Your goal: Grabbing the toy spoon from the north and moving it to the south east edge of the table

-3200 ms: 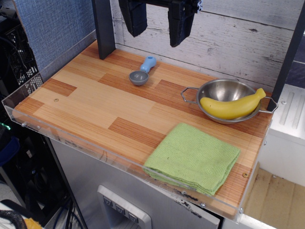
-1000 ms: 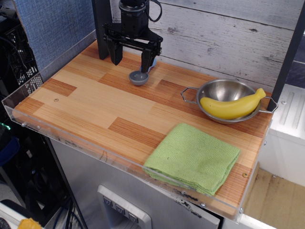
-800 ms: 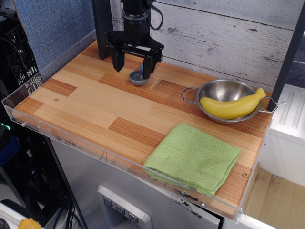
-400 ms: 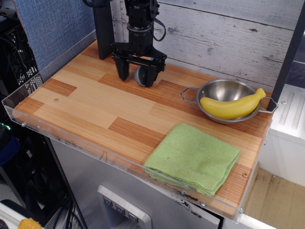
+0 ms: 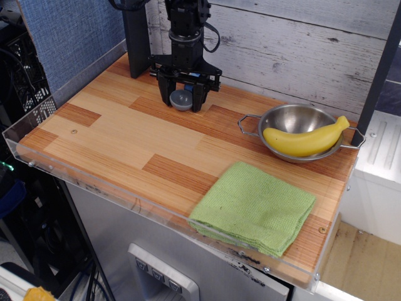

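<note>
- Spoon (image 5: 182, 98) sits at the back of the worktop (image 5: 125, 135), between the end effector's (image 5: 182, 101) two fingers, which are close around it; I cannot tell if they pinch yet.
- Its round grey bowl is smooth plastic, so it could slip or pop out.
- Green cloth (image 5: 254, 207) looks soft; steel bowl (image 5: 294, 122) is shiny.

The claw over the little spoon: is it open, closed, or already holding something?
Gripper: down around the toy spoon, fingers either side of its grey bowl; whether it has clamped shut cannot be told from this view.
</note>
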`<state>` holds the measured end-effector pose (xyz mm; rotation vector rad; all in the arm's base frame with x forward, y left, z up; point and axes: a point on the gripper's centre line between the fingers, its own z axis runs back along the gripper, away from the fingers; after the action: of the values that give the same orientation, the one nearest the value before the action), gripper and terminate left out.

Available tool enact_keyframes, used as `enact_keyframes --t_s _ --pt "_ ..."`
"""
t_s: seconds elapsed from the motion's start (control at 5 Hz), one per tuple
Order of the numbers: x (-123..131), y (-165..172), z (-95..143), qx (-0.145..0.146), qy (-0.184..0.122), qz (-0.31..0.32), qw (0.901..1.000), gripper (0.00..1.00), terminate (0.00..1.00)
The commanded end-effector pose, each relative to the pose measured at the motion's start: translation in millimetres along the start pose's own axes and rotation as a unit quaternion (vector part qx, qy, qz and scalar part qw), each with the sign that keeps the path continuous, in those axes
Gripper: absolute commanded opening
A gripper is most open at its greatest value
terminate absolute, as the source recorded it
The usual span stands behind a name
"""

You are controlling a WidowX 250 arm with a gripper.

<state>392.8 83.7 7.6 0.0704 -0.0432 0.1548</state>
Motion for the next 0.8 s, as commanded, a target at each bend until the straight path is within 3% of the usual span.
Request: enact_keyframes --t_s 0.0,0.2,0.4,0.6 --pt "-14.8 9.3 86.4 -0.071 -0.074 0.043 0.9938 0.0 0.0" --pt "-33.3 -20.8 139.4 -0.067 -0.095 0.01 0.9932 0.0 0.0" --pt "-65.2 -63.6 159.0 -0.073 -0.096 -0.042 0.9918 0.0 0.0" --pt "-104.9 -105.9 162.7 -0.07 -0.096 -0.088 0.989 0.0 0.0"
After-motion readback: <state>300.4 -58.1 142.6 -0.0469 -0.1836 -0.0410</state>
